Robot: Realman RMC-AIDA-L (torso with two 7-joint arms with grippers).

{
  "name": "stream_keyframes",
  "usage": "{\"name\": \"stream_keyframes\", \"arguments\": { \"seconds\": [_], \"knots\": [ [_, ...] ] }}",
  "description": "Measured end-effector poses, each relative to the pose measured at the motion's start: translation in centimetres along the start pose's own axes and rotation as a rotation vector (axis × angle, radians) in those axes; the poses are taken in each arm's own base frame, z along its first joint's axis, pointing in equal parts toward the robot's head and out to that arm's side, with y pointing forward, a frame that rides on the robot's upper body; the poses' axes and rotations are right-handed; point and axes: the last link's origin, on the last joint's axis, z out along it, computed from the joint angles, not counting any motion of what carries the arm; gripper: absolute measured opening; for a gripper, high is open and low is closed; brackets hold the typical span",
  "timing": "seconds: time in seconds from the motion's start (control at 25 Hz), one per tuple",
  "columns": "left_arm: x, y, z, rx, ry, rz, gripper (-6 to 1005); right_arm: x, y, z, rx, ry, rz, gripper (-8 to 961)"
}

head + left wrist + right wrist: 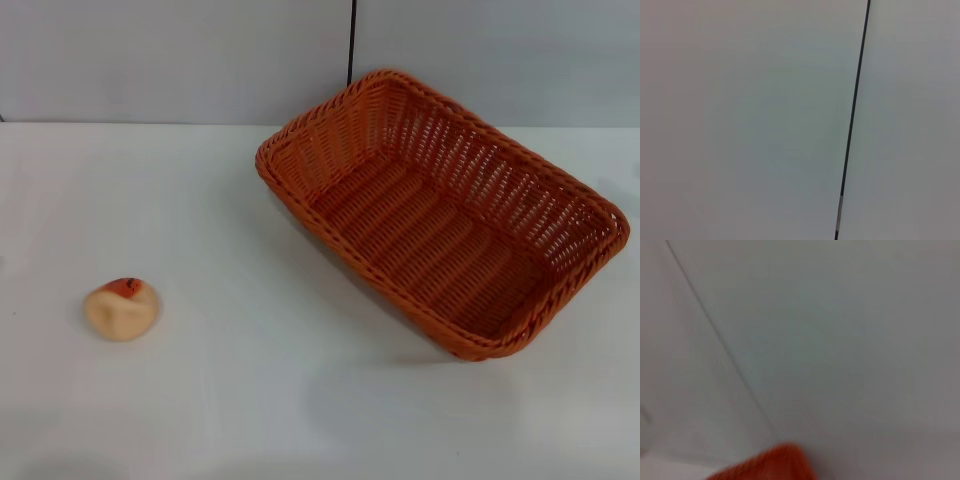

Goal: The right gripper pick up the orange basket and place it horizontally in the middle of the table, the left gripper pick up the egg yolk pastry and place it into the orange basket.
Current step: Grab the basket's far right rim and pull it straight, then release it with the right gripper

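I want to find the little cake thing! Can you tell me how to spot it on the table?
Look at the white table first, then find the big orange basket on its right side. Go left and nearer across the bare top to the egg yolk pastry lying alone. It's a small pale-beige ball with an orange-red patch on top.

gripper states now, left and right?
Left gripper: not in view in any camera.
Right gripper: not in view; its wrist camera shows only a corner of the orange basket.

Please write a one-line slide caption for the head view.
Empty orange woven basket sits angled on white table; small round beige egg yolk pastry lies apart, left.
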Motion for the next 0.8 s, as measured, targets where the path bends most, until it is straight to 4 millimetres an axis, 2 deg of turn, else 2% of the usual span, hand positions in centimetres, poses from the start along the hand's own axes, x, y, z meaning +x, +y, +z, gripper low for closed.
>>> {"name": "stream_keyframes", "arguments": {
  "seconds": [0.08, 0.12, 0.28, 0.32, 0.36, 0.6, 0.8],
  "knots": [
    [0.0, 0.0, 0.0, 0.001, 0.0, 0.0, 801, -1.7, 0.0, 0.0, -0.013, 0.102, 0.054, 755],
    [0.0, 0.0, -0.1, 0.002, -0.001, -0.001, 800, -3.2, 0.1, 0.1, -0.016, 0.209, 0.095, 755],
    [-0.1, 0.0, -0.3, 0.007, -0.005, -0.004, 799, -4.6, 0.3, 0.8, 0.0, 0.338, 0.12, 755],
    [-0.1, 0.0, -0.4, 0.007, -0.007, -0.005, 799, -5.1, 0.4, 1.8, 0.003, 0.407, 0.122, 755],
    [-0.1, 0.0, -0.4, 0.008, -0.008, -0.006, 798, -5.1, 0.4, 1.8, 0.003, 0.407, 0.122, 755],
    [-0.3, 0.1, -0.7, 0.012, -0.013, -0.012, 796, -4.8, 0.6, 4.9, -0.035, 0.526, 0.154, 755],
    [-0.3, 0.2, -0.9, 0.012, -0.017, -0.018, 795, -3.0, 0.5, 7.6, -0.018, 0.559, 0.152, 755]
  ]
}}
